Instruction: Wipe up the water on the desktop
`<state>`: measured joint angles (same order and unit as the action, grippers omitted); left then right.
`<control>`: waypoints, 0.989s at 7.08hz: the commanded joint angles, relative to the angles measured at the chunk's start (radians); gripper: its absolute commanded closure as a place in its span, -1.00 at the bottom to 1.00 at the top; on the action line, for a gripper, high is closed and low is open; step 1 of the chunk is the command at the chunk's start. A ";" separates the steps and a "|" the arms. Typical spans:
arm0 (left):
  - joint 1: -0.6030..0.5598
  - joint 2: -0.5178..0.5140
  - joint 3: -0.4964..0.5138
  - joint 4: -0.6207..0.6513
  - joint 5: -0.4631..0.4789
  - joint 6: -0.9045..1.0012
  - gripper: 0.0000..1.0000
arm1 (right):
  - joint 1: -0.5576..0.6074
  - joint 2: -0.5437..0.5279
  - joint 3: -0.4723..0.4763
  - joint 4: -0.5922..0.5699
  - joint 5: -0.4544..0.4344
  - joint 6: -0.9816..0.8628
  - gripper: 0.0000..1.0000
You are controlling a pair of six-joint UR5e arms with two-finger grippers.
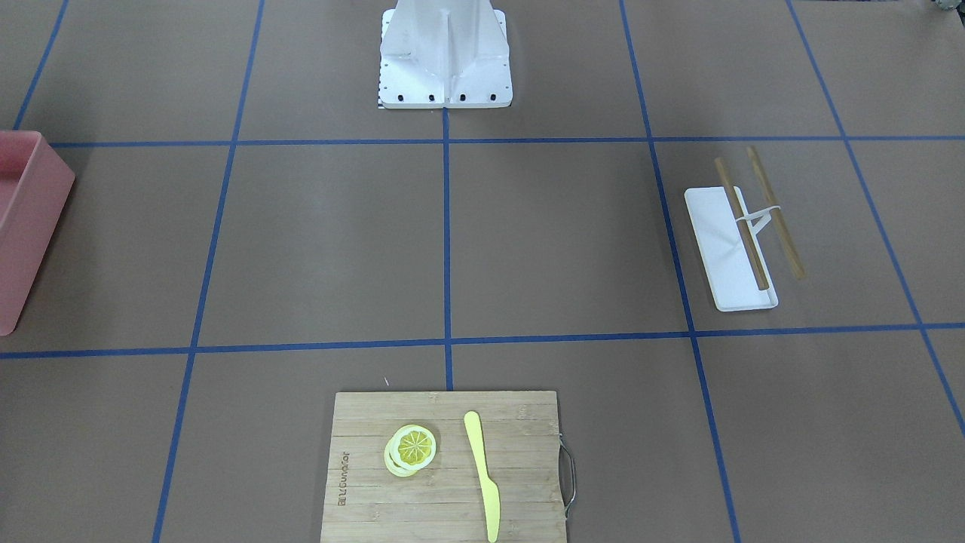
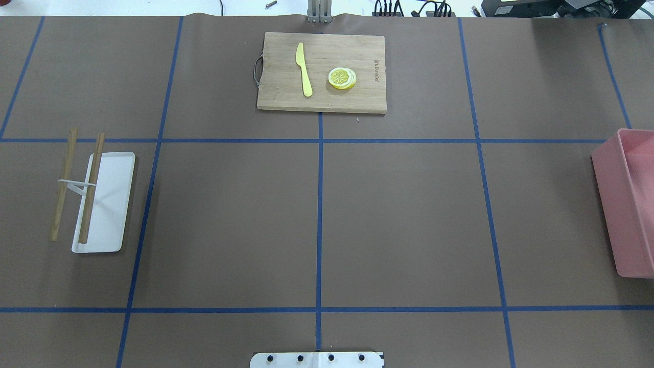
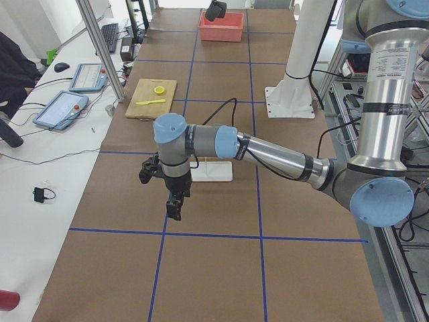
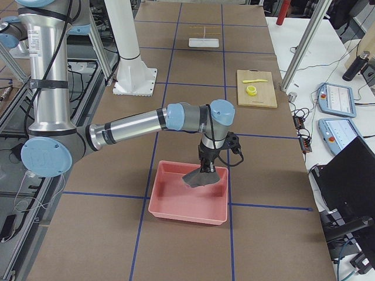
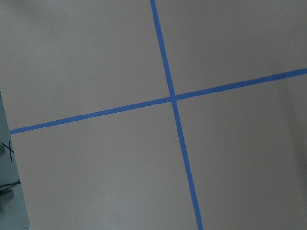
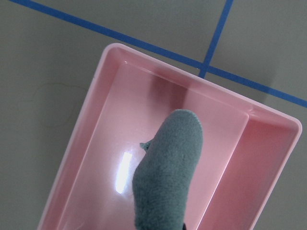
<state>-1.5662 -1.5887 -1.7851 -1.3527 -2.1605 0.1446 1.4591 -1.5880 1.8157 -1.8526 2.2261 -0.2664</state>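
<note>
Grey-green cloth (image 6: 165, 177) is held clamped in the right gripper (image 4: 206, 168) above the pink bin (image 6: 91, 158), which rests on the brown desktop (image 2: 409, 230). The left gripper (image 3: 174, 206) is hung over the desktop; whether it is apart or together cannot be told

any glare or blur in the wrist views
Right wrist view: a white glare streak lies on the floor of the pink bin, and the grey-green cloth close to the lens looks soft. Left wrist view: the desktop and its blue tape are sharp and evenly lit, no glare, only dimmer toward the right edge.
</note>
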 commanded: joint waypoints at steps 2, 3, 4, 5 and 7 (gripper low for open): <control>-0.011 0.018 0.052 -0.068 -0.019 -0.023 -0.96 | -0.003 -0.010 -0.050 0.059 0.012 -0.013 -1.00; -0.012 0.018 0.056 -0.068 -0.019 -0.022 -0.96 | -0.005 -0.023 -0.067 0.058 0.029 0.001 -1.00; -0.014 0.018 0.055 -0.068 -0.019 -0.017 -0.96 | -0.002 -0.011 -0.050 0.059 0.030 0.006 -1.00; -0.021 0.019 0.056 -0.068 -0.018 -0.014 -0.96 | 0.045 -0.009 -0.014 0.059 0.027 -0.003 -1.00; -0.058 0.033 0.075 -0.068 -0.021 0.009 -0.96 | 0.052 0.021 -0.059 0.062 -0.014 0.060 -1.00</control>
<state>-1.6084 -1.5648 -1.7159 -1.4211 -2.1798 0.1375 1.5038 -1.5987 1.7853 -1.7919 2.2316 -0.2526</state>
